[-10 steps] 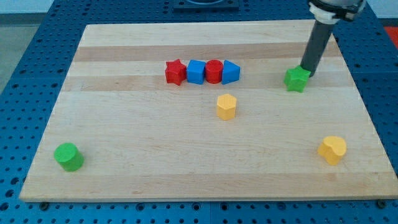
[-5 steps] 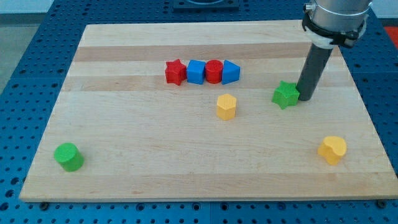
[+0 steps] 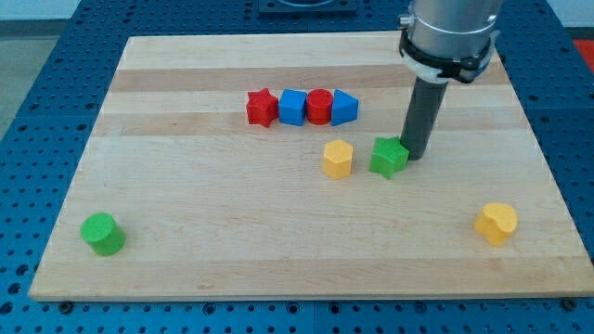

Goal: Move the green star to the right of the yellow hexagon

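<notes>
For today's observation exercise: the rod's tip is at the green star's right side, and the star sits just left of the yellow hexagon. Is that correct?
Not quite. In the camera view the green star sits just right of the yellow hexagon, not left of it, with a small gap between them. The rest holds: my tip is at the star's right side.

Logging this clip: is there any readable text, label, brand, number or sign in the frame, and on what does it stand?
None: no word, number, brand or sign can be read anywhere.
The wooden board is unprinted.
The blocks, such as the green star and the yellow hexagon, are unmarked.
The arm above my tip shows no lettering.
</notes>
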